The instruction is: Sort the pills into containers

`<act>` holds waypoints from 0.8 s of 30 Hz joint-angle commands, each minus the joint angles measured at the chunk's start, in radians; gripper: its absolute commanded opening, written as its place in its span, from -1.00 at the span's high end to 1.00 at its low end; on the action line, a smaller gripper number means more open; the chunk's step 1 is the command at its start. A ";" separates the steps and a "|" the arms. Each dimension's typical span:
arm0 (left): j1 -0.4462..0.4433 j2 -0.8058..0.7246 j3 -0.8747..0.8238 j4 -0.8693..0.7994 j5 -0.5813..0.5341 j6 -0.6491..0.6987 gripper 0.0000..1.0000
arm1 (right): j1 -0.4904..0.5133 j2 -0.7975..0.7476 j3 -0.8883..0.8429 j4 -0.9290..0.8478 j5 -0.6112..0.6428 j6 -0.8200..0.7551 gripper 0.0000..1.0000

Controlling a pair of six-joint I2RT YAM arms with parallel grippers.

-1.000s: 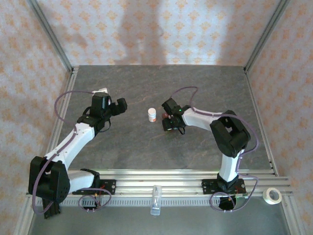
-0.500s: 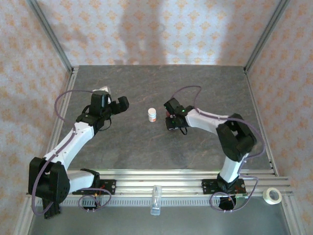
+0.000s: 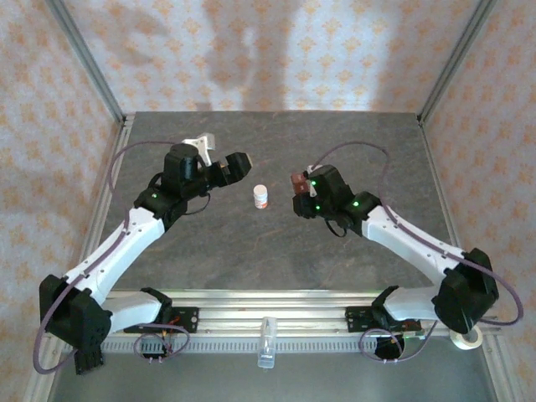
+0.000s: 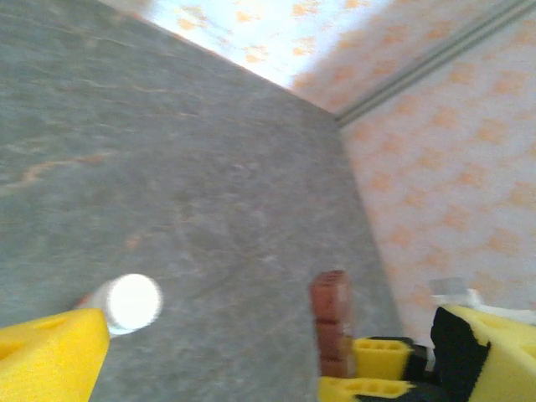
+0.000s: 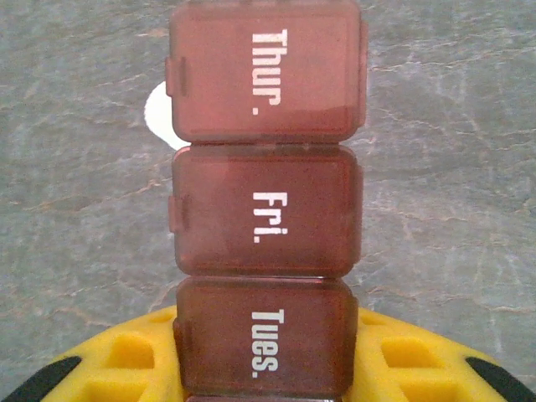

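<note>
The containers [image 5: 266, 209] are a reddish-brown strip of joined boxes with lids marked Thur., Fri. and Tues. My right gripper [image 5: 266, 356] is shut on the Tues. end, yellow fingers [image 5: 419, 360] on both sides, holding the containers [image 3: 297, 179] above the table right of centre. A small white-capped bottle [image 3: 261, 197] stands at mid-table, between both grippers; its cap [image 5: 156, 113] peeks out behind the strip. My left gripper [image 3: 228, 164] is open, just up-left of the bottle [image 4: 132, 303]. The strip [image 4: 332, 322] appears upright in the left wrist view. The pills are hidden.
A clear tube [image 3: 266, 342] lies on the front rail between the arm bases. A roll of tape [image 3: 466, 335] sits at the front right corner. Patterned walls and metal frame posts [image 3: 87, 60] enclose the grey table [image 3: 251, 251].
My right gripper closed on the containers and lifted them off the table. My left gripper, still open, swung right toward the bottle.
</note>
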 commanded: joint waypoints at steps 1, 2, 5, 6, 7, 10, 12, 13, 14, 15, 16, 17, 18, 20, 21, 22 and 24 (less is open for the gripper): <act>-0.049 0.035 0.027 0.106 0.047 -0.103 -0.99 | -0.005 -0.042 -0.020 0.029 -0.085 0.012 0.31; -0.067 0.047 0.026 0.125 0.052 -0.119 -0.99 | -0.005 -0.047 -0.020 0.031 -0.091 0.016 0.31; -0.111 0.075 0.025 0.165 0.058 -0.147 -0.99 | -0.005 -0.048 -0.017 0.040 -0.109 0.030 0.31; -0.127 0.085 0.024 0.176 0.057 -0.153 -0.99 | -0.004 -0.045 -0.017 0.049 -0.116 0.038 0.31; -0.139 0.094 0.024 0.186 0.057 -0.158 -0.99 | -0.005 -0.045 -0.018 0.057 -0.123 0.044 0.31; -0.169 0.119 0.015 0.232 0.060 -0.189 -0.99 | -0.004 -0.033 -0.017 0.088 -0.145 0.069 0.31; -0.180 0.136 0.003 0.278 0.064 -0.221 -0.99 | -0.004 -0.024 -0.016 0.103 -0.153 0.081 0.31; -0.184 0.143 -0.001 0.299 0.064 -0.237 -0.99 | -0.005 -0.020 -0.016 0.109 -0.154 0.086 0.31; -0.188 0.149 -0.006 0.317 0.068 -0.250 -0.99 | -0.004 -0.015 -0.014 0.117 -0.158 0.092 0.31; -0.191 0.158 -0.009 0.331 0.070 -0.260 -0.99 | -0.003 -0.011 -0.013 0.120 -0.160 0.096 0.31; -0.194 0.165 -0.010 0.338 0.070 -0.266 -0.99 | -0.003 -0.008 -0.011 0.125 -0.162 0.098 0.31; -0.196 0.170 -0.010 0.346 0.071 -0.272 -0.99 | -0.003 -0.004 -0.009 0.128 -0.164 0.101 0.31; -0.200 0.176 -0.011 0.355 0.071 -0.276 -0.99 | -0.001 0.000 -0.007 0.130 -0.166 0.101 0.31; -0.204 0.185 -0.011 0.367 0.071 -0.283 -0.99 | 0.000 0.006 -0.004 0.134 -0.167 0.104 0.31; -0.207 0.188 -0.008 0.373 0.072 -0.285 -0.99 | 0.001 0.009 -0.002 0.134 -0.167 0.104 0.31; -0.210 0.193 -0.007 0.374 0.072 -0.287 -0.99 | 0.003 0.010 -0.002 0.137 -0.166 0.103 0.31; -0.214 0.198 -0.004 0.374 0.073 -0.287 -0.99 | 0.003 0.011 -0.004 0.140 -0.166 0.107 0.32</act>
